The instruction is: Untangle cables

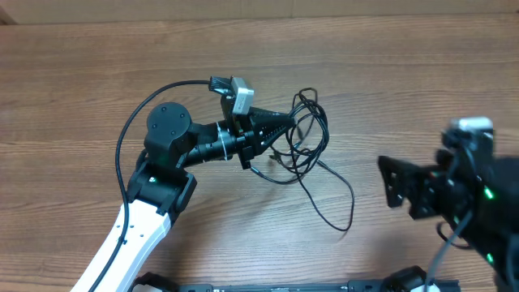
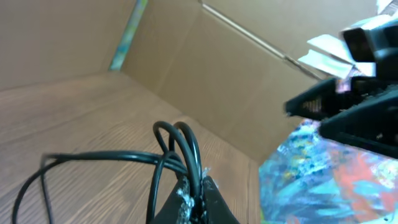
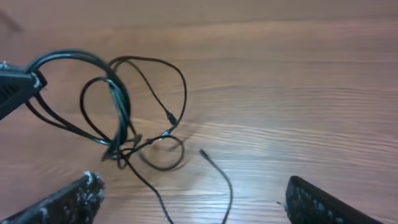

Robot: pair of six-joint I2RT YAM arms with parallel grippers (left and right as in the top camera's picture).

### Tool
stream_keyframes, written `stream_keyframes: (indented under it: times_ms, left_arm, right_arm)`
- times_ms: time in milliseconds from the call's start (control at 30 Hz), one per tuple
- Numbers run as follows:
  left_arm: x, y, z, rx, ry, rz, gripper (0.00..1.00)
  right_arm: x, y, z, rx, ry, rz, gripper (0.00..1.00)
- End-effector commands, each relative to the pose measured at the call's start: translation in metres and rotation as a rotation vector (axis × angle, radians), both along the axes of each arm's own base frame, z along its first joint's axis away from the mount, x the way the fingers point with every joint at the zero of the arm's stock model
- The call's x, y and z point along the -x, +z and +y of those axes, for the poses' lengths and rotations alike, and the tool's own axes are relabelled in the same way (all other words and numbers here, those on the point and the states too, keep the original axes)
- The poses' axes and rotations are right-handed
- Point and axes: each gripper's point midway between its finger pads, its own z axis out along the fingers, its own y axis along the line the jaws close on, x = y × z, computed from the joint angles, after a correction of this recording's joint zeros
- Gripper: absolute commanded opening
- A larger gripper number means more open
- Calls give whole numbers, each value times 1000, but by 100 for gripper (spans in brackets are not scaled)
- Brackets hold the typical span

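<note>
A tangle of thin black cables point(image 1: 304, 134) hangs above the middle of the wooden table, with one strand trailing toward the front right point(image 1: 336, 195). My left gripper point(image 1: 288, 122) is shut on a loop of the cables point(image 2: 186, 149) and holds it lifted; the strands run between its fingertips point(image 2: 198, 202). My right gripper point(image 1: 393, 182) is open and empty, to the right of the tangle and apart from it. In the right wrist view the cables point(image 3: 118, 118) hang from the left gripper tip point(image 3: 18, 90), and a loose plug end point(image 3: 203, 152) lies between my right fingers point(image 3: 193, 199).
The wooden table point(image 1: 389, 81) spreads all round. A cardboard wall point(image 2: 217, 68) stands behind the table. The left arm's thicker black cable point(image 1: 130, 130) arcs over the table at the left.
</note>
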Motion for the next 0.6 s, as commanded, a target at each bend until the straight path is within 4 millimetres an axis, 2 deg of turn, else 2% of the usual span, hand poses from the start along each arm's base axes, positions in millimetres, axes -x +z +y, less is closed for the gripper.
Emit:
stream_keyframes:
  times_ms: [0,100,167,233,300,400,567]
  left_arm:
    - [8,13,-3,29,-37,-3,4]
    - [8,13,-3,32,-36,6,4]
    - [7,13,-2,32,-33,7,4]
    - [7,13,-2,32,-31,6,4]
    - [6,13,-2,32,-29,6,4]
    - [6,13,-2,32,-28,6,4]
    - [6,13,-2,33,-26,6,4]
  right_arm:
    - [-13,-7,32,-42,147,64,87]
    - [-29,-20,52,-65,210,133,85]
    - [-47,-40,60,-44,220,207,84]
    - [-51,-50,73,-31,314,241,78]
    - [-57,-59,86,-38,386,267,78]
    - [-69,-67,90,-35,385,280,77]
    - [-79,-71,94,-35,385,280,77]
